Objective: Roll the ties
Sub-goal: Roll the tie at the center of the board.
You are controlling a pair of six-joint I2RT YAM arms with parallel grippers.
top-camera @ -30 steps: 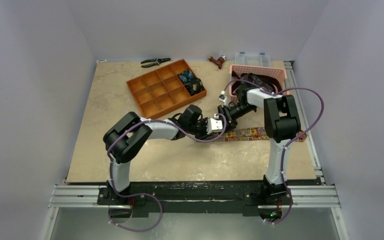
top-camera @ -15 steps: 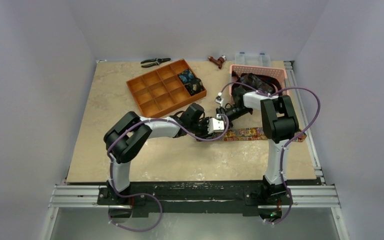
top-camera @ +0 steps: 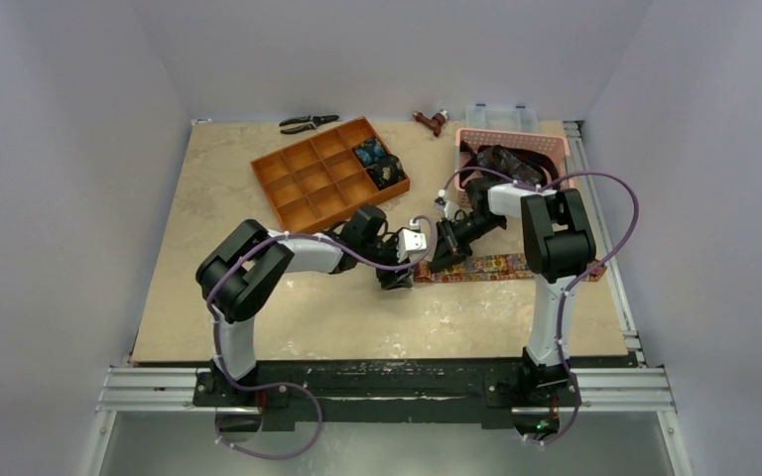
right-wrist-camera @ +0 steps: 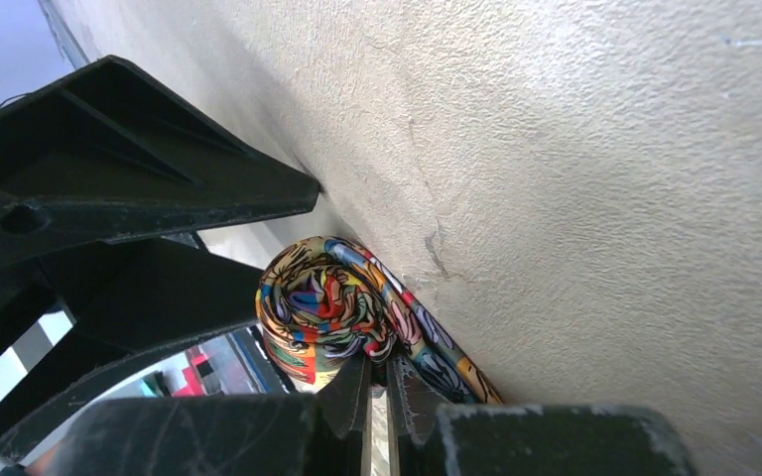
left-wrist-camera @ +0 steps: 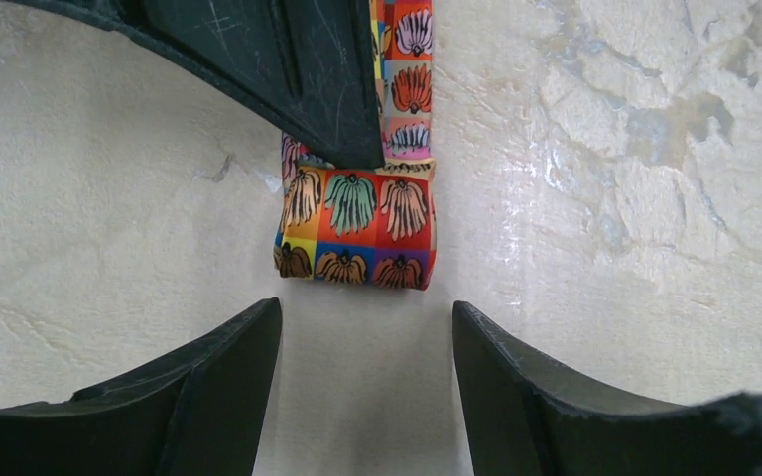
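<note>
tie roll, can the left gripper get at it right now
Probably yes: the left gripper is open, the roll just ahead of its tips, nothing between. The right gripper, shut on the tie behind the roll, sits close.

Tie (top-camera: pixel 496 264) on table (top-camera: pixel 248 208); tray (top-camera: pixel 325 175) behind; basket (top-camera: pixel 516 142) right.

**Printed tie** (left-wrist-camera: pixel 355 226), orange-yellow-red squares: lying flat, one end rolled into a small coil, the rest a long strip. The coil sits just ahead of the parted left pincer (left-wrist-camera: pixel 367 312), apart from it. The closed tips of the right pincer (right-wrist-camera: pixel 378 382) rest against it.

**Dark blue tie** (top-camera: pixel 370 152) and **dark brown tie** (top-camera: pixel 388 175): both coiled, well beyond both pincers.
</note>
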